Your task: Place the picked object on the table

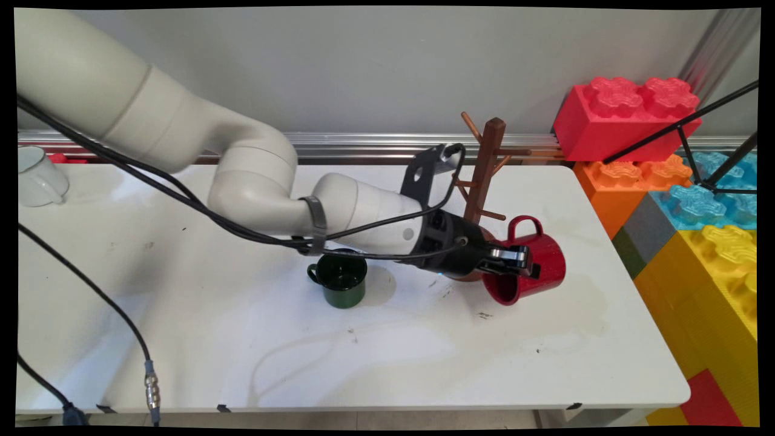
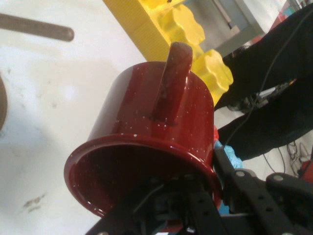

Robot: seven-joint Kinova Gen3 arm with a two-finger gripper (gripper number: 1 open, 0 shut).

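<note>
I had the gripper (image 1: 514,261) clamped on the rim of the red enamel mug (image 1: 536,266), 1 finger inside the mouth and the other against the outer wall, which explained why the mug hung tipped on its side with its opening toward the arm and its handle uppermost. In the main view it hung over the white table (image 1: 363,363), just right of the wooden mug tree (image 1: 484,175), near the tree's base and below its pegs. That rim pinch kept the handle free (it stood clear of both fingers in the hand view).

The mug itself looked glossy and dark red with fine white speckles, a rolled lip and a single loop handle (image 2: 172,81); in the hand view its body filled the middle of the picture, with the yellow toy brick (image 2: 195,44) behind it.

A green enamel mug (image 1: 342,280) stood upright on the table under my forearm, well apart from the red one. A white cup (image 1: 37,177) sat at the far left edge, and big coloured building blocks (image 1: 666,175) were stacked beyond the table's right end.
</note>
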